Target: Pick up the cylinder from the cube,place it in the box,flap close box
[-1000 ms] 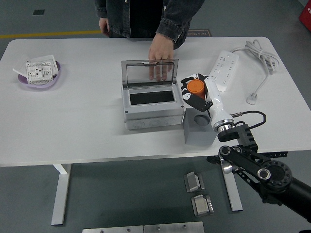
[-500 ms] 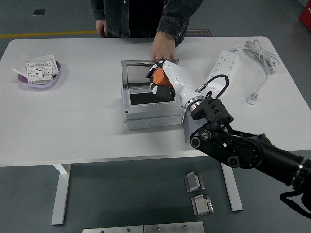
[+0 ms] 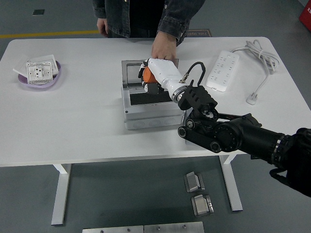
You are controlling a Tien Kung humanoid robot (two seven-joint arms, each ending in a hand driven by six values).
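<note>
My right hand (image 3: 148, 80) is shut on the orange cylinder (image 3: 148, 76) and holds it over the grey box (image 3: 148, 114), above the dark opening (image 3: 138, 98). The box's clear lid (image 3: 132, 73) stands upright at the back. A person's hand (image 3: 163, 48) rests on the lid's top edge from the far side. The grey cube is almost fully hidden behind my right forearm (image 3: 214, 128), right of the box. My left hand is out of view.
A purple dish (image 3: 39, 80) with white parts sits at the far left. A white power strip (image 3: 224, 71) with its cable (image 3: 257, 53) lies at the back right. The person stands at the far edge behind the box.
My right hand carried the orange cylinder left from above the cube to over the box opening. The person's hand stayed on the lid.
</note>
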